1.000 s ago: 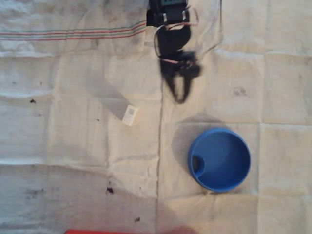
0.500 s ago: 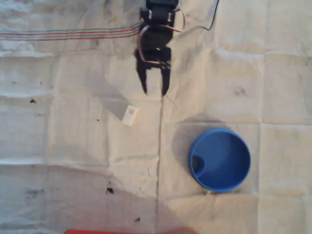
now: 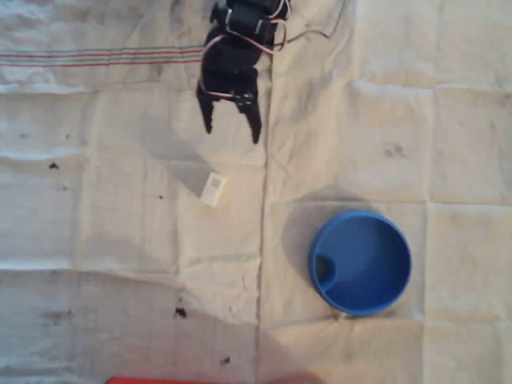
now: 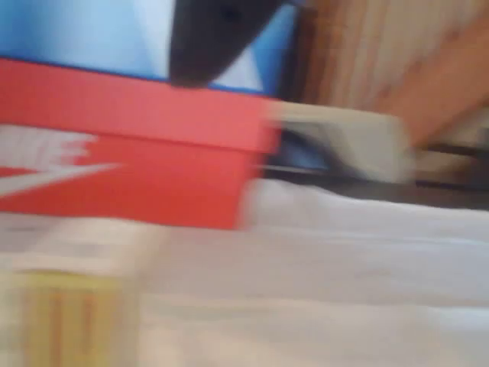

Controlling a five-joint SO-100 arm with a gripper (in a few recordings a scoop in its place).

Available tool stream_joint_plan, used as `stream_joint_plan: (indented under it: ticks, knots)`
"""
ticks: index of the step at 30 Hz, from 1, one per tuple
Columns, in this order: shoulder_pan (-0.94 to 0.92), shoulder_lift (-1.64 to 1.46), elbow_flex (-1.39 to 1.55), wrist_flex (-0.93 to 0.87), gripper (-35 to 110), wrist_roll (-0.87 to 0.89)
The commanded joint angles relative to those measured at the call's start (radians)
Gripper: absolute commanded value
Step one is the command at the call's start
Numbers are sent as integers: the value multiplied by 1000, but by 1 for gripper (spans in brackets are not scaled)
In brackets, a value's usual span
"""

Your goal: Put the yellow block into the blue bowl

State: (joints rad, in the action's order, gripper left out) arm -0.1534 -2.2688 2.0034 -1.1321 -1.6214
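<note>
In the overhead view the yellow block (image 3: 214,189) lies on the cloth, left of centre, as a small pale box. My gripper (image 3: 232,133) is black and hangs above the cloth just beyond the block, fingers pointing toward it and spread open with nothing between them. The blue bowl (image 3: 360,262) stands empty at the lower right, well apart from the block and the gripper. The wrist view is blurred: a pale-yellow shape that may be the block (image 4: 65,317) sits at the bottom left, and one dark fingertip (image 4: 214,38) shows at the top.
A wrinkled off-white cloth (image 3: 120,264) with a thin striped band (image 3: 96,58) covers the table. A red box (image 4: 130,145) stands at the cloth's far edge in the wrist view, and a red edge (image 3: 160,381) shows at the bottom of the overhead view.
The gripper has swung left in the overhead view, from above the bowl's side to a spot just beyond the block. Its fingers have spread apart. Block and bowl have not moved.
</note>
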Motion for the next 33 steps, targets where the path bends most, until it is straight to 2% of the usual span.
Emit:
stream_joint_plan:
  ticks: [1,33]
  knots:
    - [-18,23,-54,14,31,-12]
    - [-20,351,71,525,30,-12]
